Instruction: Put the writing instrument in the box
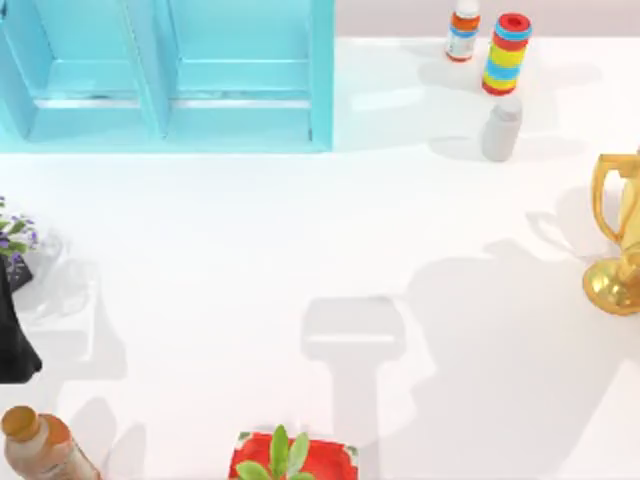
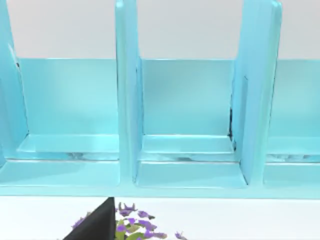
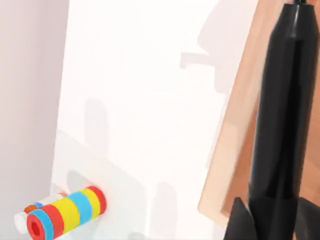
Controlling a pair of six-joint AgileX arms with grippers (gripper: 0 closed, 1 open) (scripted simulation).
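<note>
Black pen [image 3: 280, 115] sits clenched in the right tool [image 3: 267, 220] (no readable writing) beside a tan panel [image 3: 235, 140].

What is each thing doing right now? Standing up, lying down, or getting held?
Slim black pen: clamped in right gripper.
Light blue partitioned box: compartments empty.
Rainbow-striped cylinder: upright.
Grey plastic bottle: upright.
Golden trophy: upright.
Left gripper: parked at left edge of white table.
</note>
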